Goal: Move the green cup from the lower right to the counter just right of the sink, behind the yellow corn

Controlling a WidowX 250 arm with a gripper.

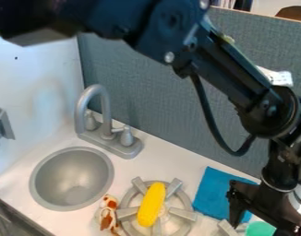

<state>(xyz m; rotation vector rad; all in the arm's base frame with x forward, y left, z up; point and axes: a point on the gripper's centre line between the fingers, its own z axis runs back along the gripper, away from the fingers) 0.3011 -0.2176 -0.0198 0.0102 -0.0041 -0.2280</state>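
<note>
Gripper fingers stand apart at the lower right of the frame, above a green object near the bottom edge and beside a flat blue cloth on a white counter. The black robot arm slants down from the upper left, in front of a gray-blue partition. At bottom center, a yellow, corn-shaped toy lies across a gray stove burner, just beside a brown-and-white figurine. A gray faucet rises behind the round sink at left.
</note>
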